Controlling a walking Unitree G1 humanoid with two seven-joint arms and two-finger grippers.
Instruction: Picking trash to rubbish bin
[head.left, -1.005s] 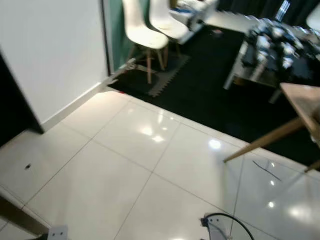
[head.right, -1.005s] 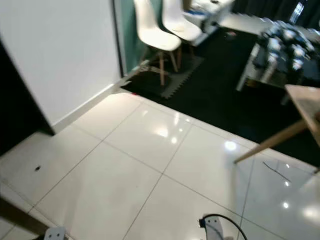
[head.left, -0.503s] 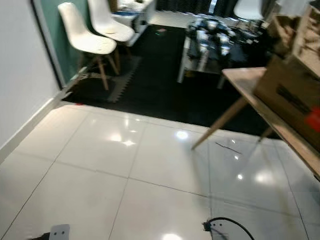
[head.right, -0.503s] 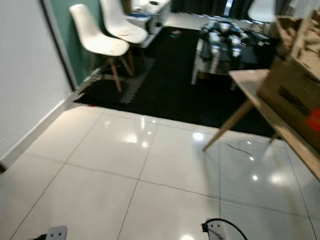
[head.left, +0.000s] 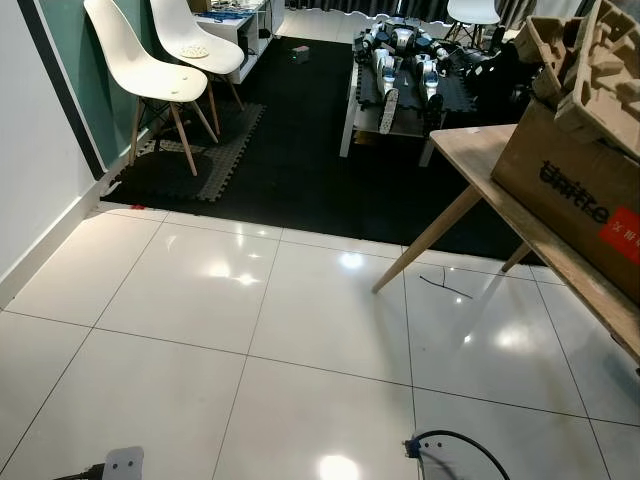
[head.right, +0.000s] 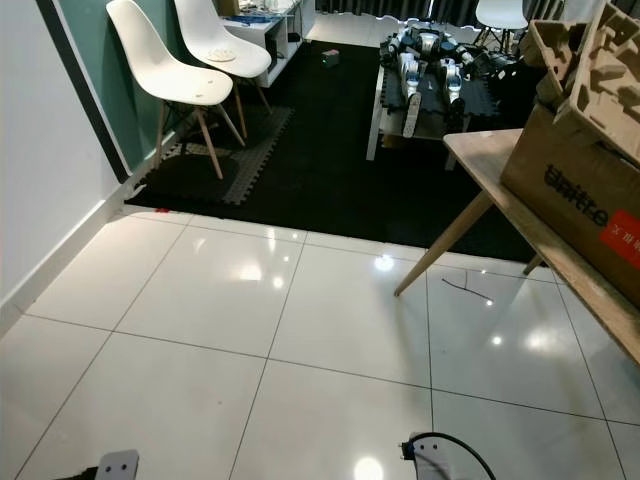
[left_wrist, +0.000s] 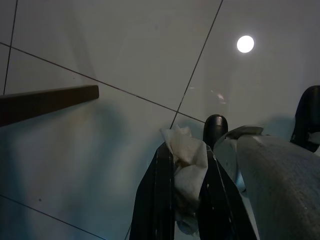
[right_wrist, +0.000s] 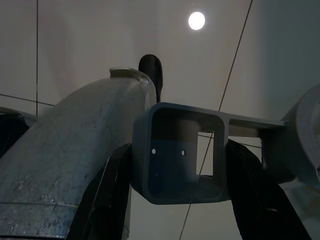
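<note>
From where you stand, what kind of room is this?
Probably a robotics lab or showroom: a low table loaded with robot parts, a Unitree cardboard box on a wooden table, and white visitor chairs.
</note>
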